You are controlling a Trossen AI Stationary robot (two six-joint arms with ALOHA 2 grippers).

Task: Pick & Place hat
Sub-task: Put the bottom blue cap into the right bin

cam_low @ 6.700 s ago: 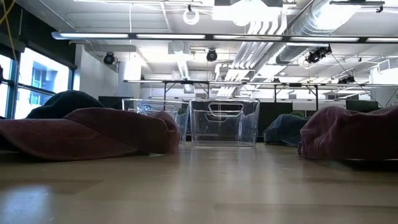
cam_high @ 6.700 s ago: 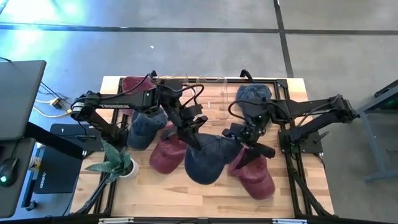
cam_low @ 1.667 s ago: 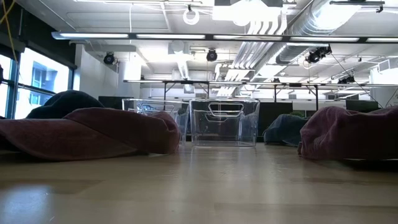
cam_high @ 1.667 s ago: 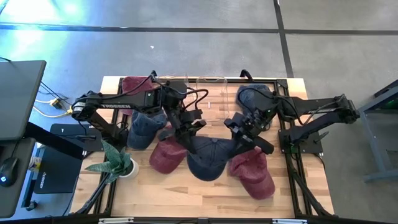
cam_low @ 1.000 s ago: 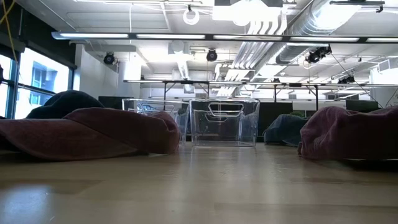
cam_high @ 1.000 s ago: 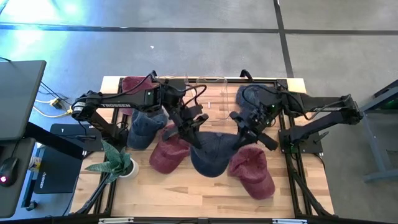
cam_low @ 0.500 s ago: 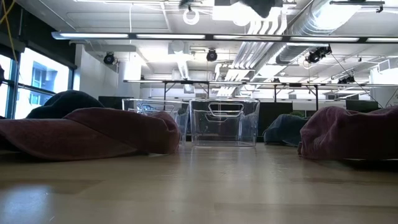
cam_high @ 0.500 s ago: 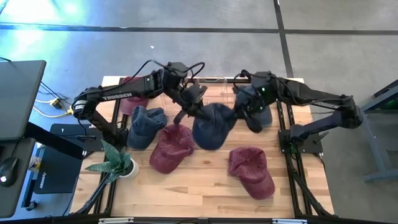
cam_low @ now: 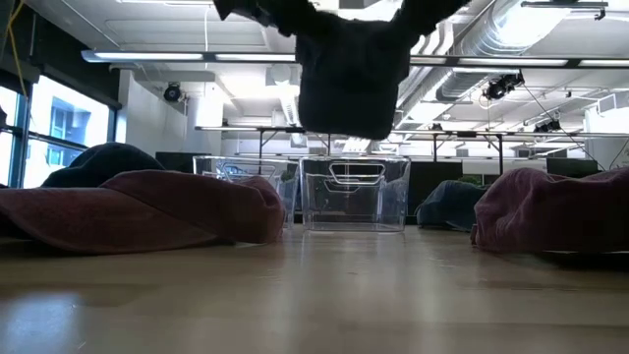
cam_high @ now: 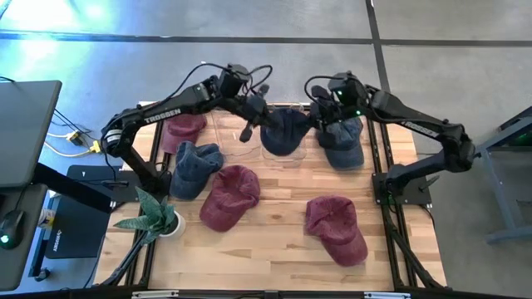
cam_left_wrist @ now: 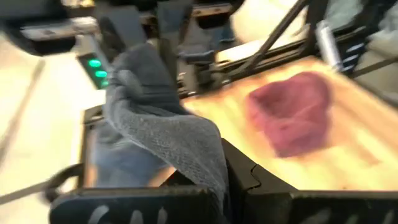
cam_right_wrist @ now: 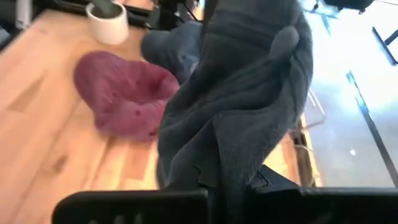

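Held hat: a dark blue hat (cam_high: pixel 285 131) hung in the air between the two arms, over the clear bin (cam_high: pixel 264 133) at the middle of the worktop's far edge; in the low view it dangled (cam_low: pixel 346 74) above that bin (cam_low: pixel 355 194), not touching it.
Left gripper: the left gripper (cam_high: pixel 260 108) pinched the hat's left side, jaws closed on the fabric, as the left wrist view showed with cloth (cam_left_wrist: pixel 163 134) bunched between them.
Right gripper: the right gripper (cam_high: pixel 320 119) held the hat's right side, jaws closed on a fold of the cloth (cam_right_wrist: pixel 242 106).
Near the bin: a second dark blue hat (cam_high: pixel 341 139) lay just beside the bin toward the far right corner, under the right arm; a maroon hat (cam_high: pixel 184 126) lay on the bin's other side, near the far left corner.
Left side of worktop: a faded blue hat (cam_high: pixel 193 169) sat near the left edge, touching a maroon hat (cam_high: pixel 229 197) beside it toward the middle.
Right front: another maroon hat (cam_high: pixel 336 229) lay alone, well apart from the bin.
On the worktop: a potted plant (cam_high: pixel 156 218) stood at the left edge near the front corner.
Worktop: bare wood (cam_high: pixel 278 241) lay between the front hats and the bin.
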